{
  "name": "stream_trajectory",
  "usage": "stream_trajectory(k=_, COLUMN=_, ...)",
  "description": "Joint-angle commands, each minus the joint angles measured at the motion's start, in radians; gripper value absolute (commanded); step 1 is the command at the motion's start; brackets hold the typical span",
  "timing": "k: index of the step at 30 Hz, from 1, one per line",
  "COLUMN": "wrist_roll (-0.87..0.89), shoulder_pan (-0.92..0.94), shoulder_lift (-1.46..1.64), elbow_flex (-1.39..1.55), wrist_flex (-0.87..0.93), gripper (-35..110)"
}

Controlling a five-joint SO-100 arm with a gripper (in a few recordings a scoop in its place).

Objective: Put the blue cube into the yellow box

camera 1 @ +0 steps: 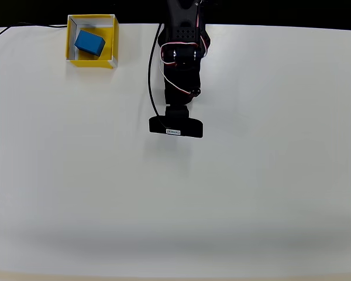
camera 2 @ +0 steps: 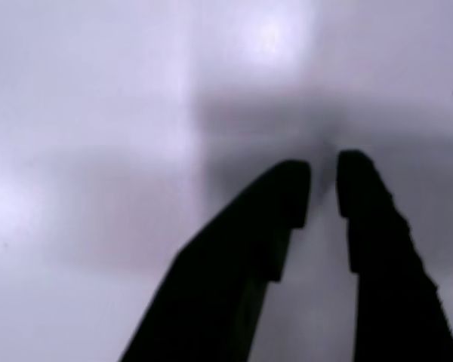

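In the overhead view the blue cube (camera 1: 90, 43) lies inside the yellow box (camera 1: 112, 41) at the table's far left corner, slightly askew against the box's whitish walls. My black arm (camera 1: 180, 55) is folded at the far middle of the table, well to the right of the box, with its wrist camera bar (camera 1: 176, 126) facing the table's centre. In the wrist view my gripper (camera 2: 323, 192) hangs over bare, blurred table. Its two dark fingers stand almost together, with only a thin slit between the tips and nothing in it.
The white table (camera 1: 175, 205) stretches wide in front of the arm and to both sides. A black cable (camera 1: 151, 70) runs down the arm's left side, and another thin cable (camera 1: 11, 28) crosses the far left edge.
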Motion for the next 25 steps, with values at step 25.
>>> stream_trajectory(k=25, wrist_roll=0.023, shoulder_pan=0.026, shoulder_lift=0.020, elbow_flex=0.026, wrist_flex=0.015, gripper=0)
